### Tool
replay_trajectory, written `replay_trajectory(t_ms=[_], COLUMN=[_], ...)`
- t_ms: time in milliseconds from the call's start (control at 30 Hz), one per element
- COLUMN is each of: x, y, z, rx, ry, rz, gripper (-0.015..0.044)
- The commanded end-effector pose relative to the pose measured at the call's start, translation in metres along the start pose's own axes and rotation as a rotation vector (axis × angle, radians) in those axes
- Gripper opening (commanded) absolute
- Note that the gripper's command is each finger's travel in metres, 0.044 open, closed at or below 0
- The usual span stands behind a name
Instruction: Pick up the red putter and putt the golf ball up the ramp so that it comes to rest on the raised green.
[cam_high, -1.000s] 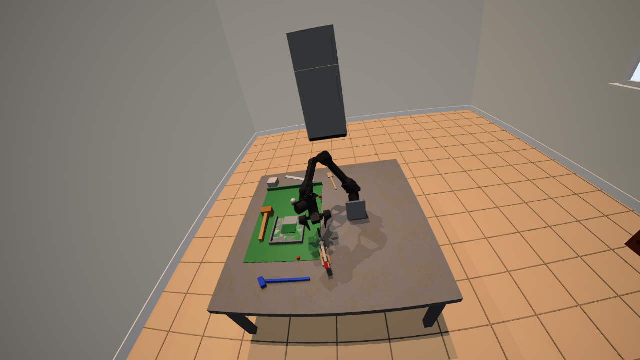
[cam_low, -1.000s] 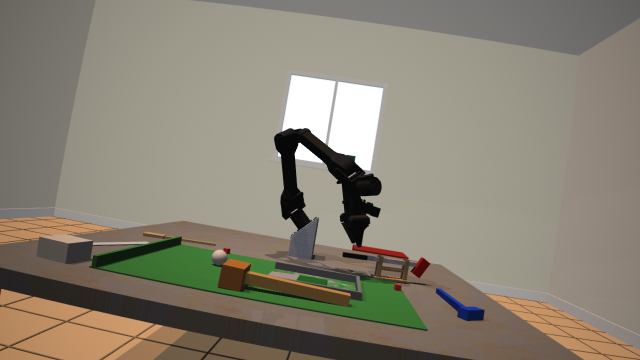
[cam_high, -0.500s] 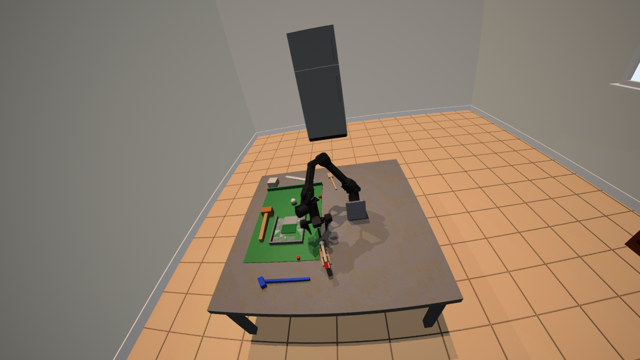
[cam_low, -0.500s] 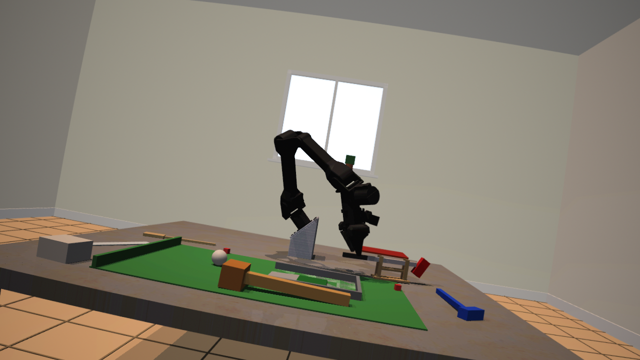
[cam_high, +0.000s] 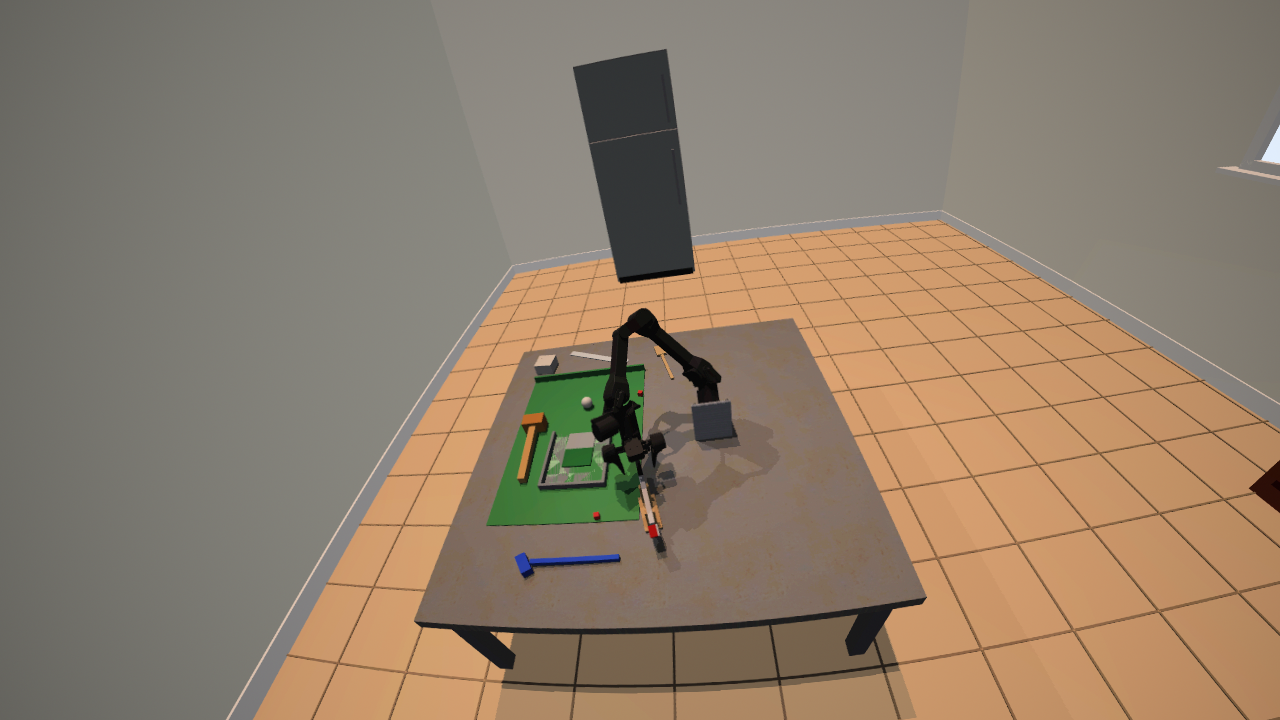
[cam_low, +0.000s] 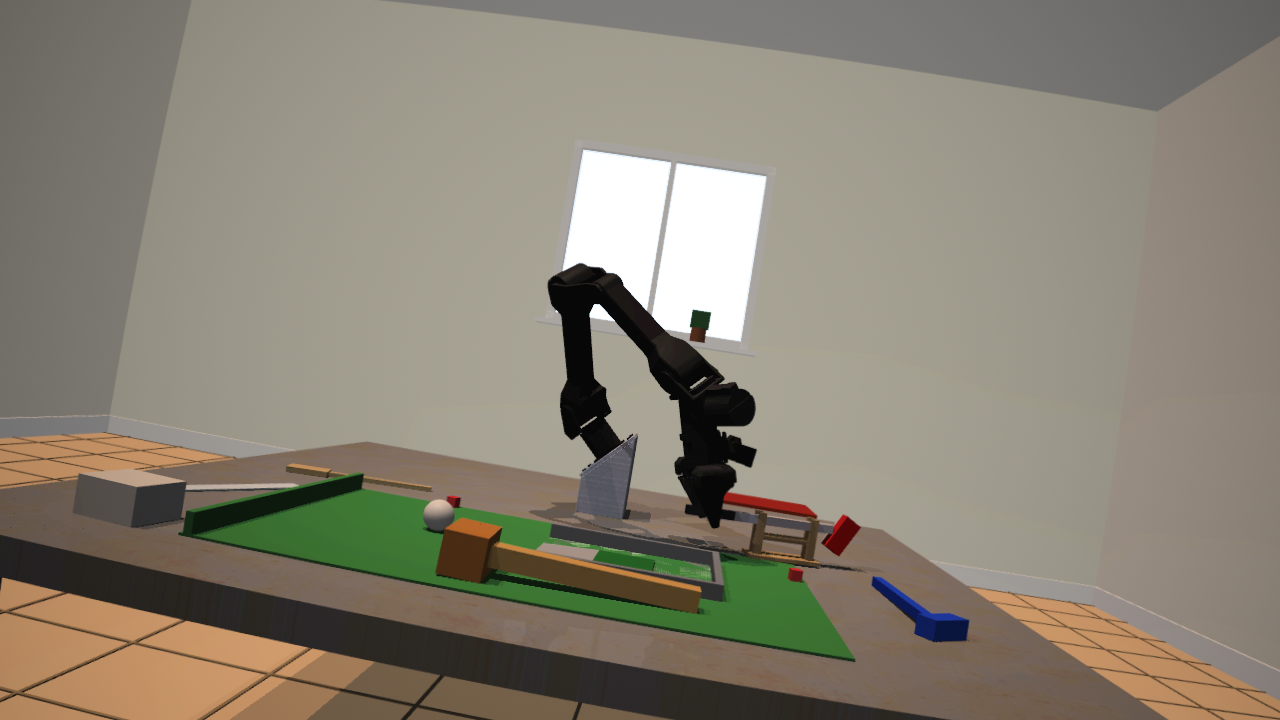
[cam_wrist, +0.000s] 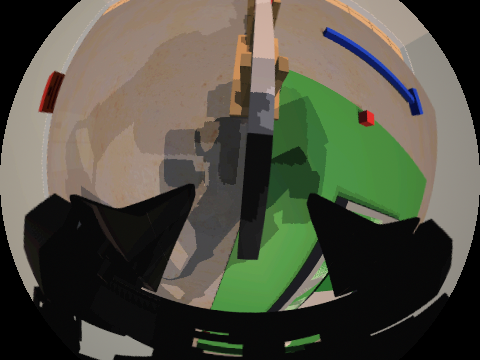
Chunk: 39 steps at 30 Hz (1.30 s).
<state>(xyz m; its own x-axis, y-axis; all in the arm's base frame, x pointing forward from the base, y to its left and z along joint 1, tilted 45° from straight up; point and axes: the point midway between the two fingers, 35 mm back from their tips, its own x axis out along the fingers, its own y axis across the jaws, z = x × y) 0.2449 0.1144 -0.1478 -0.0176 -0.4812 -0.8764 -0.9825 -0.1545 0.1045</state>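
The red putter (cam_high: 653, 530) (cam_low: 841, 534) lies along a small wooden stand (cam_low: 759, 537) (cam_wrist: 235, 92), its pale shaft held up and its black grip (cam_wrist: 256, 200) pointing toward the arm. My gripper (cam_high: 640, 467) (cam_low: 713, 519) is open and points down, close over the grip. In the wrist view the grip shows between the two spread fingers, untouched as far as I can see. The white golf ball (cam_high: 586, 402) (cam_low: 438, 514) rests on the green mat (cam_high: 510, 510) (cam_low: 787, 626). The grey ramp (cam_high: 580, 440) (cam_low: 563, 550) leads to the raised green (cam_high: 577, 457) (cam_low: 626, 560), with grey walls around.
An orange mallet (cam_high: 528, 452) (cam_low: 590, 573) lies on the mat beside the walls. A blue putter (cam_high: 572, 560) (cam_low: 939, 626) (cam_wrist: 370, 57) lies beyond the mat's near end. Small red cubes (cam_high: 596, 515) (cam_low: 794, 574) (cam_wrist: 366, 118) mark the mat. A pale block (cam_high: 546, 363) (cam_low: 129, 497) stands at the far end.
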Motion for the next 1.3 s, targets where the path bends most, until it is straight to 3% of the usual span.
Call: replay_trajectory(t_ms=[0, 267, 767, 1033, 1267], x=[0.008, 0.016, 0.013, 0.009, -0.037], y=[0.001, 0.001, 0.001, 0.0, -0.004], z=[-0.003, -0.006, -0.004, -0.003, 0.012], rx=[-0.004, -0.003, 0.001, 0.0, 0.0], ry=[0.007, 0.008, 0.002, 0.002, -0.002], rz=[0.003, 0.003, 0.003, 0.003, 0.003], gripper=[0.044, 0.044, 0.0046, 0.0, 0.0])
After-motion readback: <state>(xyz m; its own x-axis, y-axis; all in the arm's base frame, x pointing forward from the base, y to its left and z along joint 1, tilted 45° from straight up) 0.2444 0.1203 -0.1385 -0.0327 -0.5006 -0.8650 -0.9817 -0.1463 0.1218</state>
